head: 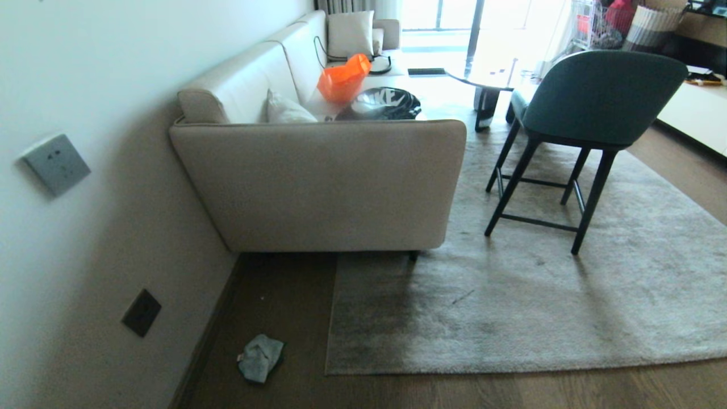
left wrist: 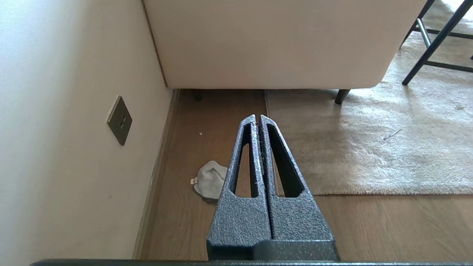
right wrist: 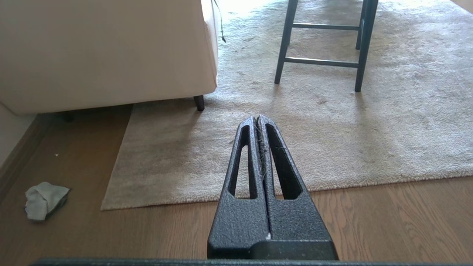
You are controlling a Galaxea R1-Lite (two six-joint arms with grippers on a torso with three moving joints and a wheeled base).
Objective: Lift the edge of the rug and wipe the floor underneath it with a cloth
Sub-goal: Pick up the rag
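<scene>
Pre-grasp: both end effectors, left and right, clenched empty; next, grab cloth beside rug edge.

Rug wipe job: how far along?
Nothing done yet. The cloth lies crumpled on the floor by the wall, untouched. The rug edge lies flat. Left gripper and right gripper are shut and empty, above the floor. Left: grab cloth, lift edge, wipe.

A home living room: sofa, rug, chair.
</scene>
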